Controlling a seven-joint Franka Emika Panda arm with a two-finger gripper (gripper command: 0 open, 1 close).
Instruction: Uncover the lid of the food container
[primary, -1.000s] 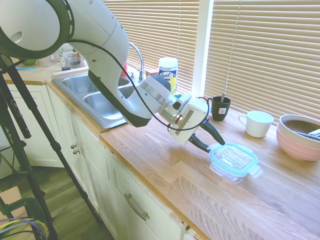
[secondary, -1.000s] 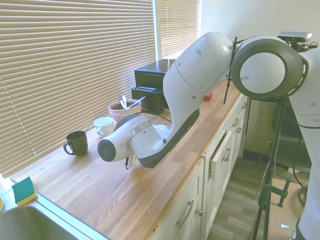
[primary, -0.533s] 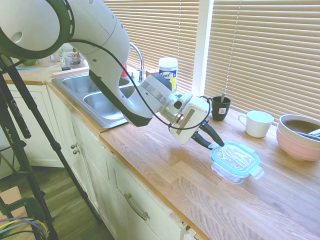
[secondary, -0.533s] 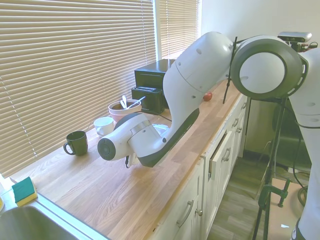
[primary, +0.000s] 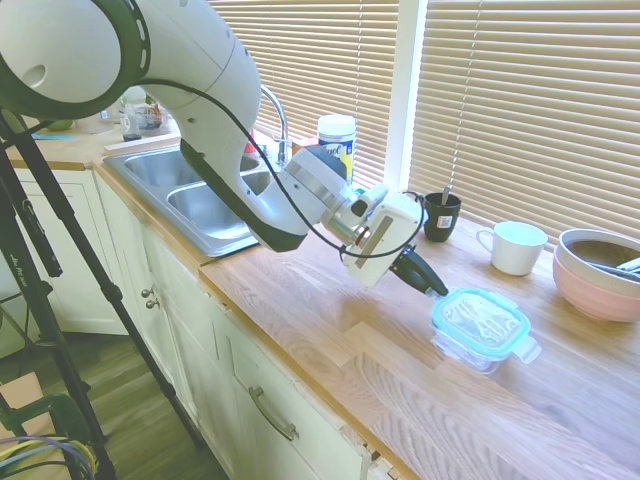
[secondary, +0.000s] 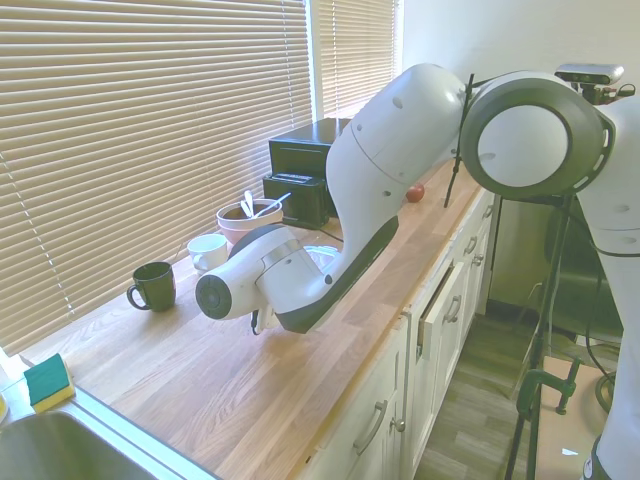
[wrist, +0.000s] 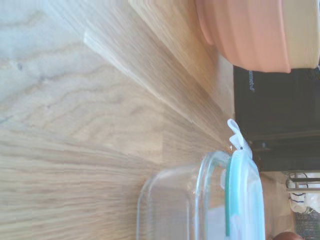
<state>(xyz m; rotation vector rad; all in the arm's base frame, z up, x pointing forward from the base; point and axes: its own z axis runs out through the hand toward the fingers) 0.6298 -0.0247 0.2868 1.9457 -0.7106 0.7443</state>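
Claw (primary: 432, 287) at the lid's (primary: 481, 319) near edge, fingers closed; next, gripping that rim and lifting it off the food container (primary: 478, 350).

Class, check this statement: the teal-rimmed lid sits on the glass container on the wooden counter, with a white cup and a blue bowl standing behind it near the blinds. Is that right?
Not quite: the bowl is pink, not blue, as the first exterior view shows. The rest holds: the lid sits on the container on the counter, with the cup behind near the blinds.
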